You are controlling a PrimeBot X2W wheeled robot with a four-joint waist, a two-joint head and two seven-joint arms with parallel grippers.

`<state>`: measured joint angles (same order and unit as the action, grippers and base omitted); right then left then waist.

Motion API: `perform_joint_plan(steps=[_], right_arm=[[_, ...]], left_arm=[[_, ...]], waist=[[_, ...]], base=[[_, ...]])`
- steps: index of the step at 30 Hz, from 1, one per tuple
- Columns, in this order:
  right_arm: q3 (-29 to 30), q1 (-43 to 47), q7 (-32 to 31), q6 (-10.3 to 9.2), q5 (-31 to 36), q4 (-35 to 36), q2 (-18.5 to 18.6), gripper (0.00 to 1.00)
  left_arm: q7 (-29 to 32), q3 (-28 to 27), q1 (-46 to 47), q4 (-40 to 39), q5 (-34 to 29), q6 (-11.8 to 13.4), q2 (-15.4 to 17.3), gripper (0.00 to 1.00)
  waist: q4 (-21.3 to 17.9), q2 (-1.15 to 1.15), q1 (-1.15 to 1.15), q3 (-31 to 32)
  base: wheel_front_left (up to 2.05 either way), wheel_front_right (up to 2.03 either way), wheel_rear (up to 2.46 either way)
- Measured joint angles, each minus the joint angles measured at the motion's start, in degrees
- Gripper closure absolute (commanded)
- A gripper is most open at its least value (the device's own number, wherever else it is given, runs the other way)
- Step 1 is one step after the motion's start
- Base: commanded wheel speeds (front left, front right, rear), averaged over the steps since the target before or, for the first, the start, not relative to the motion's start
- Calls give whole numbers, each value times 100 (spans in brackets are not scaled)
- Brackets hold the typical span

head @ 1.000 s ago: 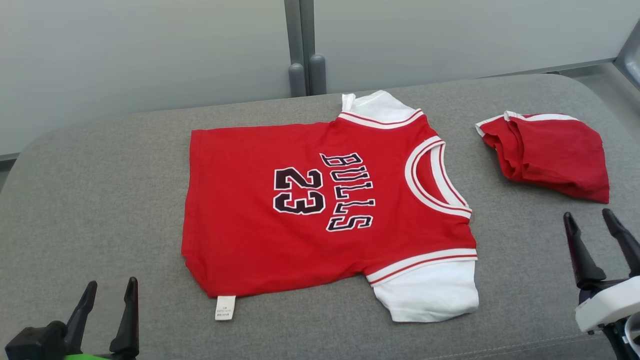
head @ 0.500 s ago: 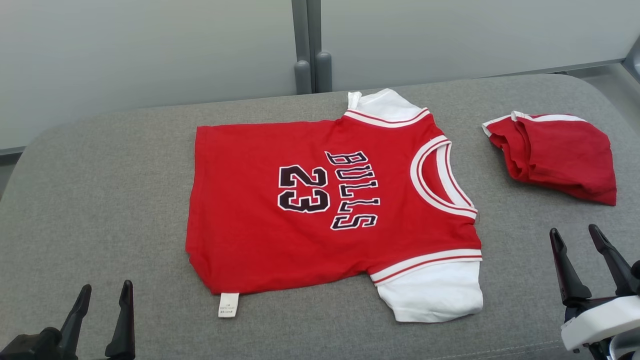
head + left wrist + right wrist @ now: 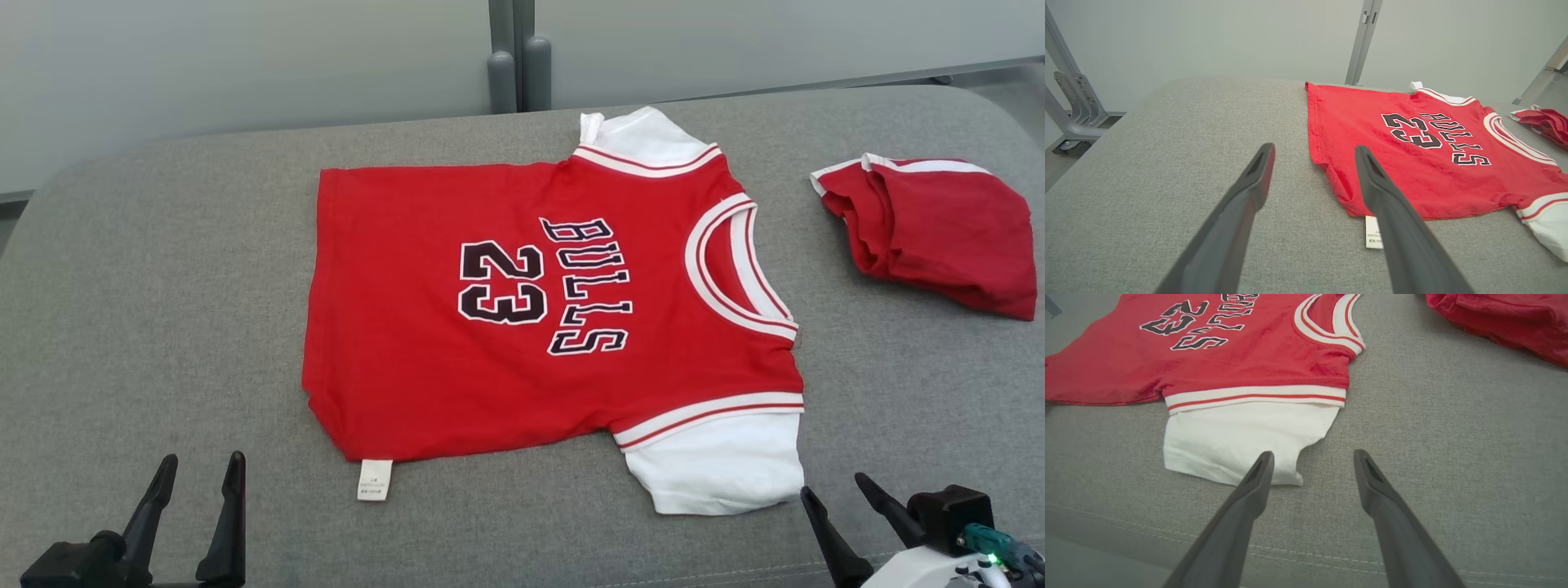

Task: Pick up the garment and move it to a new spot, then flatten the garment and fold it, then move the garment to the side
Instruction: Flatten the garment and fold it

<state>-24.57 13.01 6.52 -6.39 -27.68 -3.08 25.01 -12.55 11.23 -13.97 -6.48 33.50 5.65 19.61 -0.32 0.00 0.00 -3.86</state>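
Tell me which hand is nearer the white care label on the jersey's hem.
Left. The left hand sits just left of the care label; the right hand is far off, beyond the white sleeve.

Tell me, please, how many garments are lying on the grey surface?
2: the red jersey lies flat at the centre; a folded red garment sits at the far right. Others may be hidden.

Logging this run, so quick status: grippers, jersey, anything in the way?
Both open, empty: left gripper, right gripper. The red jersey flat, unfolded, untouched. Off to the right, apart: other red garment, bunched.
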Motion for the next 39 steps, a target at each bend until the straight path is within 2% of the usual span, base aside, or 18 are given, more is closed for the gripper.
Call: perform_joint_plan(steps=[9, 21, 23, 24, 27, 28, 29, 31, 32, 34, 35, 38, 39], right_arm=[[-242, -704, -333, 233, -1, -570, -289, 0], [-381, -972, -584, 442, -60, -1113, -452, 0], [-433, -1037, -620, 500, -59, -1163, -455, 7], [-439, -1065, -652, 535, -60, -1192, -459, 14], [-516, -1154, -829, 591, -63, -1262, -458, 17], [-531, -1175, -881, 609, -64, -1263, -456, 21], [-538, -1201, -929, 644, -74, -1271, -454, 27], [-544, -1273, -985, 667, -85, -1304, -449, 48], [-539, -1301, -1006, 682, -105, -1335, -450, 49], [-534, -1342, -1085, 683, -114, -1382, -441, 38], [-541, -1364, -1139, 689, -114, -1392, -436, 39], [-567, -1421, -1279, 740, -118, -1396, -421, 58], [-571, -1444, -1333, 761, -140, -1403, -401, 73]], left_arm=[[53, 2, 174, -63, -53, 1, 7, 0], [194, 27, 321, -79, -119, 19, 10, 0], [200, 25, 321, -82, -119, 19, 11, 0], [223, 40, 329, -81, -119, 19, 11, 0], [250, 55, 338, -83, -119, 20, 11, 0], [252, 48, 338, -96, -119, 27, 12, 0], [268, 43, 337, -116, -119, 42, 12, 0], [294, 47, 343, -124, -122, 43, 18, 0], [297, 55, 348, -122, -132, 43, 18, 0], [328, 62, 369, -121, -142, 43, 18, 0], [344, 58, 385, -124, -142, 43, 18, 0], [399, 64, 405, -135, -142, 43, 19, 0], [408, 82, 409, -132, -141, 43, 19, 0]], waist=[[107, 0, 0, -350], [152, 0, 0, -495], [131, 0, 0, -505], [119, 0, 0, -512], [94, 0, 0, -525], [86, 0, 0, -533], [76, 0, 0, -547], [52, 0, 0, -576], [40, 0, 0, -586], [26, 0, 0, -597], [21, 0, 0, -603], [-1, 0, 0, -637], [-12, 0, 0, -647]], base=[[0, 0, 0], [0, 0, 0], [0, 0, 0], [0, 0, 0], [0, 0, 0], [0, 0, 0], [0, 0, 0], [0, 0, 0], [0, 0, 0], [0, 0, 0], [0, 0, 0], [0, 0, 0], [0, 0, 0]])
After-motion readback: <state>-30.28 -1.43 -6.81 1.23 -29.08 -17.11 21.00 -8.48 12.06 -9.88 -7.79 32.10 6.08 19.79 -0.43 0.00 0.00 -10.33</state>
